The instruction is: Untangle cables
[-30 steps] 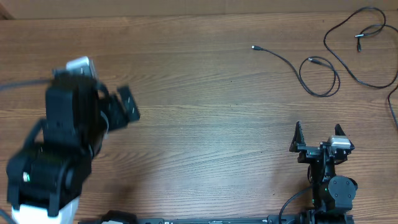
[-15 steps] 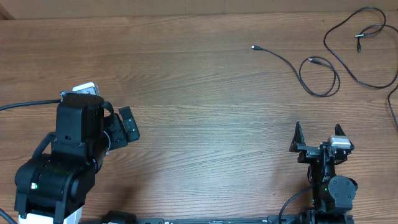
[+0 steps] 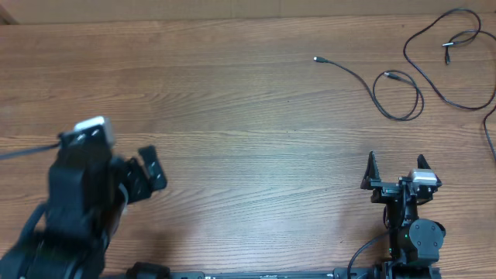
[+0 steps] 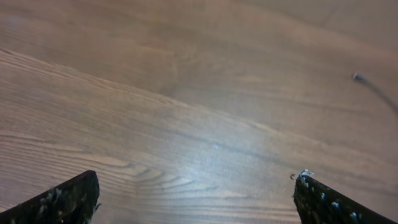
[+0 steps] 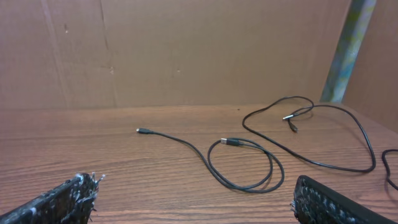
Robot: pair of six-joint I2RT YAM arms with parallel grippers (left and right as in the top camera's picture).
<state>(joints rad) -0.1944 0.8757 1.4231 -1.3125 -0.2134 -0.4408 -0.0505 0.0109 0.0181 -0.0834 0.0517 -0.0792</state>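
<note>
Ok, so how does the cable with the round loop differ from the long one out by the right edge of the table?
The looped cable is shorter; the right-edge cable is longer and spreads wider. The looped cable curls into one neat ring with a fairly straight tail leading away; the right-edge cable wanders in loose, irregular bends. Both are thin, black and plug-tipped, lie flat, and appear not to cross each other.

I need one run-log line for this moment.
left pincer: open, empty | right pincer: open, empty | short cable: not held | long cable: not held, apart from it
</note>
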